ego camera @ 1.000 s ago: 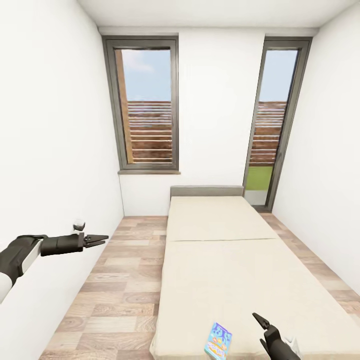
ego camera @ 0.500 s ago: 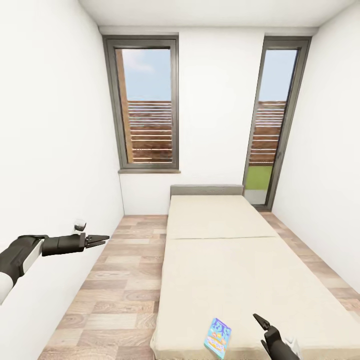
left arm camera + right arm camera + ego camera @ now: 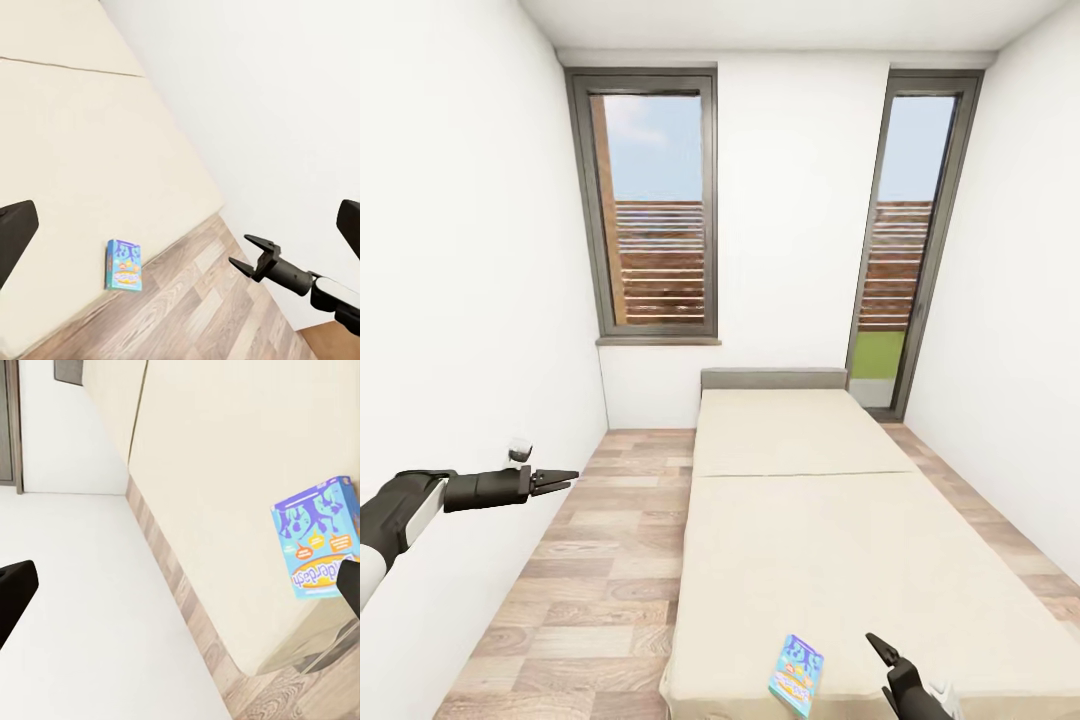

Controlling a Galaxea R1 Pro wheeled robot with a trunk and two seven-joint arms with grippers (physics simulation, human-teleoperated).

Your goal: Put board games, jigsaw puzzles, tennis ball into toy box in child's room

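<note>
One board game (image 3: pixel 797 675) is all I can find of the toys, a flat blue box with bright cartoon print, lying on the beige mattress of the bed (image 3: pixel 810 520) close to its near corner, by the edge that meets the wood-plank floor (image 3: pixel 600 560). From my right wrist camera the same box (image 3: pixel 319 538) sits right at the mattress corner, and from the left wrist camera I see it (image 3: pixel 124 265) near the bed's edge with floor just beyond.

My left gripper (image 3: pixel 558 478) hangs over the floor beside the white left wall, well apart from the bed, with its fingers standing wide apart and nothing between them. My right gripper (image 3: pixel 881 648) is low over the near end of the mattress, just to the side of the board game and not touching it; its fingers stand apart and empty, which the left wrist camera confirms (image 3: pixel 248 255).

Two tall windows (image 3: pixel 658 205) face me past the grey headboard (image 3: pixel 774 379).
</note>
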